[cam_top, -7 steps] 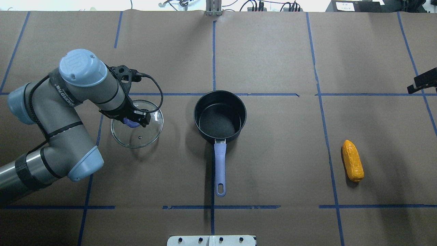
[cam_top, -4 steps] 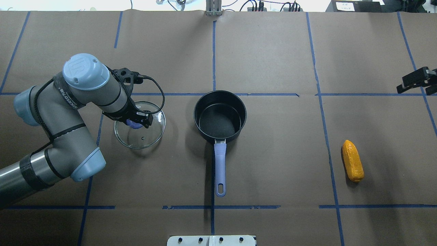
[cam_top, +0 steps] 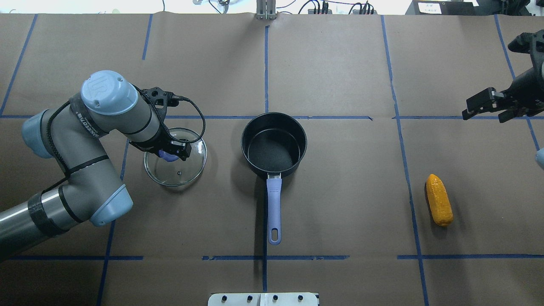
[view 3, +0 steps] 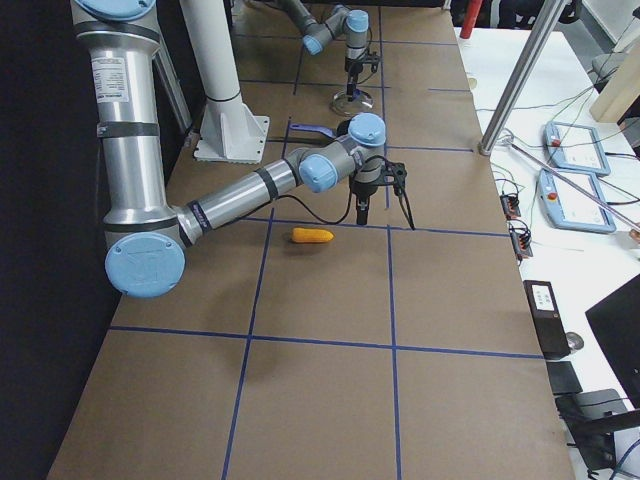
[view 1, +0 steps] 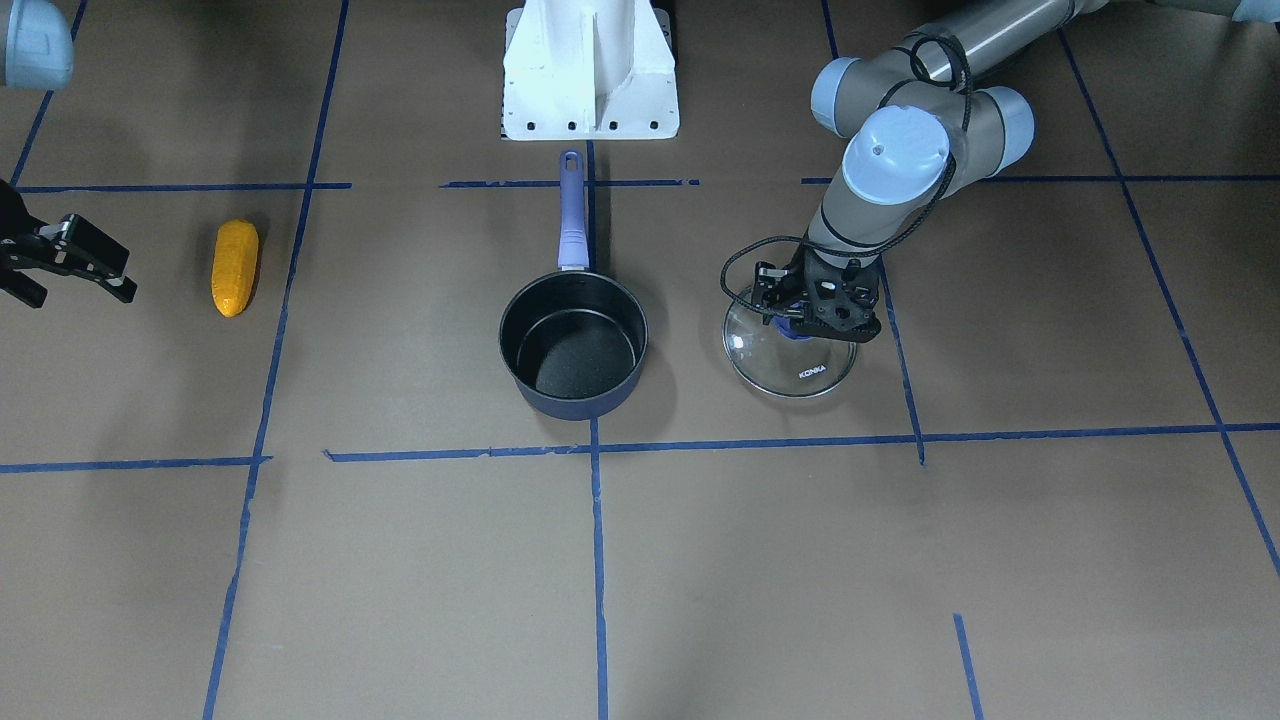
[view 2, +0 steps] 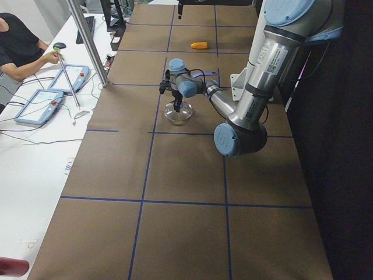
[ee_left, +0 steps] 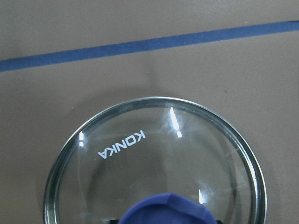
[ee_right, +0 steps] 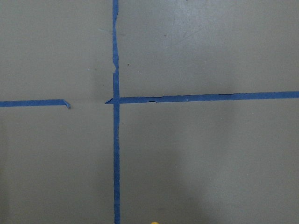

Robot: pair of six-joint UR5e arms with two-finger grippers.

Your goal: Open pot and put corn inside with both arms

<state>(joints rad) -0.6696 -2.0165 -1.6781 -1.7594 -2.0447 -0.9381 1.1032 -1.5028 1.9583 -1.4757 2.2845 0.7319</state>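
The pot (cam_top: 274, 144) stands open and empty at the table's middle, its purple handle (cam_top: 274, 208) pointing toward the robot; it also shows in the front view (view 1: 572, 345). My left gripper (cam_top: 172, 152) is shut on the purple knob of the glass lid (cam_top: 187, 168), which is left of the pot and low over the paper (view 1: 800, 370). I cannot tell if the lid touches the paper. The corn (cam_top: 439, 205) lies at the right (view 1: 235, 267). My right gripper (cam_top: 485, 114) is open and empty, beyond the corn and apart from it (view 3: 382, 208).
The white robot base (view 1: 590, 70) stands behind the pot handle. Brown paper with blue tape lines (cam_top: 265, 63) covers the table. An operator (view 2: 20, 46) sits at a side desk with tablets.
My left gripper has lowered the lid slightly. My right gripper has come further into view from the right edge, moving left.
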